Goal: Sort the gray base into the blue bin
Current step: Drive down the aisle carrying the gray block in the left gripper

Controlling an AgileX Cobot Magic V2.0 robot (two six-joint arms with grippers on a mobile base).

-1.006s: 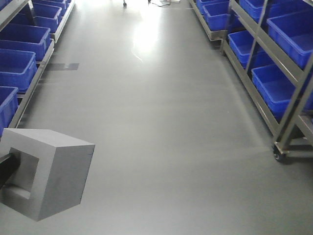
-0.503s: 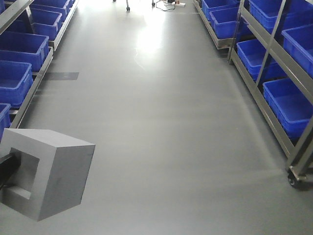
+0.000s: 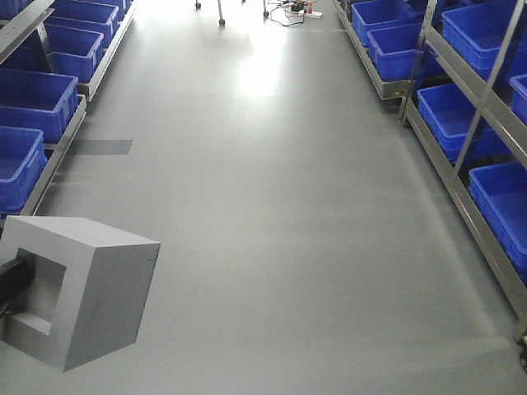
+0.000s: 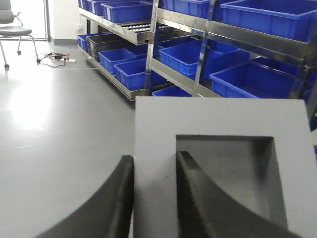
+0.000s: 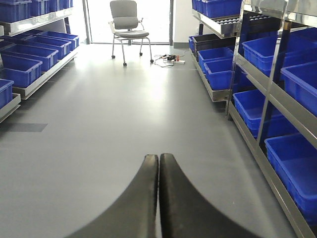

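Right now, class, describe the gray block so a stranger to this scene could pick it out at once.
Start at the floor of the aisle between shelves of blue bins. At its near left, the left gripper holds the gray base, one finger inside its recess. It is the only gray cube there, with a square recess in one face.

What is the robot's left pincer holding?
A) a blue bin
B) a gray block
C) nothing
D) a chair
B: in the left wrist view, the left pincer pinches one wall of the gray block, with one side reaching into its square hollow.
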